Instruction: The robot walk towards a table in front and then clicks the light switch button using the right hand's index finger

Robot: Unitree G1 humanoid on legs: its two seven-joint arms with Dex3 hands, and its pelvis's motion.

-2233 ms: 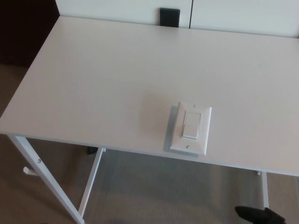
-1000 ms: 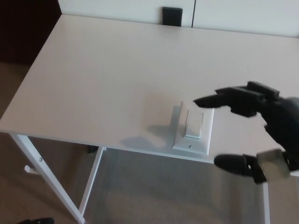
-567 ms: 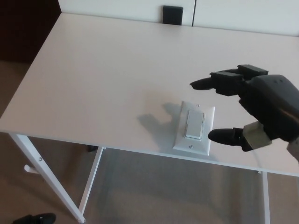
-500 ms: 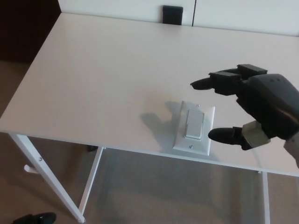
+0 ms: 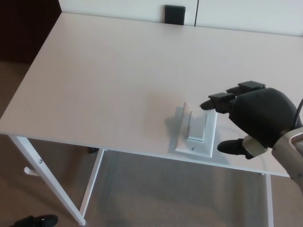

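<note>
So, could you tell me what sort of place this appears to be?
Probably an indoor test room or office: a plain white table on thin metal legs, brownish carpet beneath, and a light switch lying loose on the tabletop rather than set in a wall.

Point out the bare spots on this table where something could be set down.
The table is bare almost everywhere: the whole stretch from its left edge to the light switch, and the far strip along the wall up to the black box. Only the near right is crowded, where the right hand hovers beside the switch.
</note>
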